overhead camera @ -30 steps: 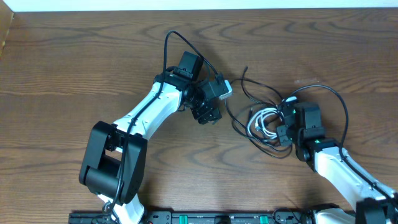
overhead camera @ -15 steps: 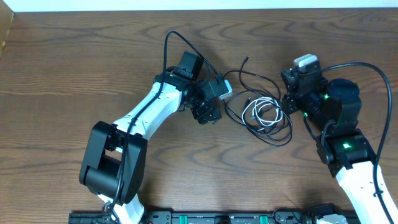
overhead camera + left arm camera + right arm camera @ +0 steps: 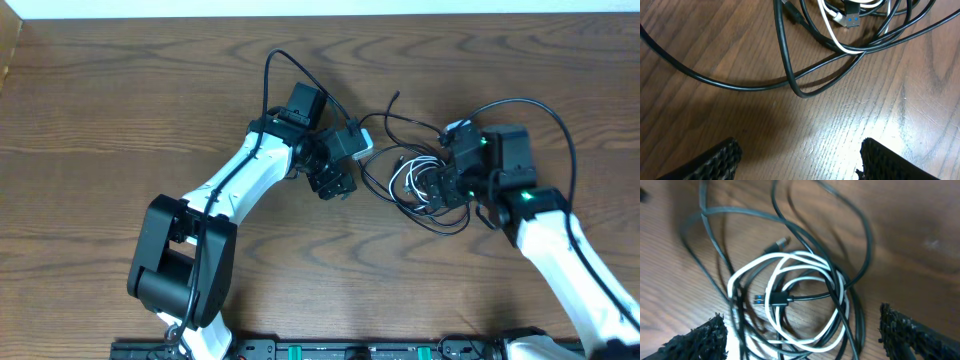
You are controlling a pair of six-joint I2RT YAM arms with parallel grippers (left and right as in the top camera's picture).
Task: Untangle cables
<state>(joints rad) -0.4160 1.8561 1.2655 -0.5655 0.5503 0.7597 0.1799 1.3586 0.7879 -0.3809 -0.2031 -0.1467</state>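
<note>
The cables lie in one tangle between the two arms: long black cords looped around a coiled white cord. My left gripper rests just left of the tangle, open. In the left wrist view nothing lies between the fingers of the left gripper, and a black loop sits ahead of them. My right gripper hovers over the tangle's right side, open. In the right wrist view the white coil and a black plug lie between the spread fingers of the right gripper.
The wooden table carries only the cables and the arms. A thick black arm cable arches above the left wrist, and another arches over the right arm. The table's far edge runs along the top.
The right gripper let go of the tangle, lifted away to the upper right, then came back down over its right side with jaws now open. The tangle shifted up and left. The left arm stayed still.
</note>
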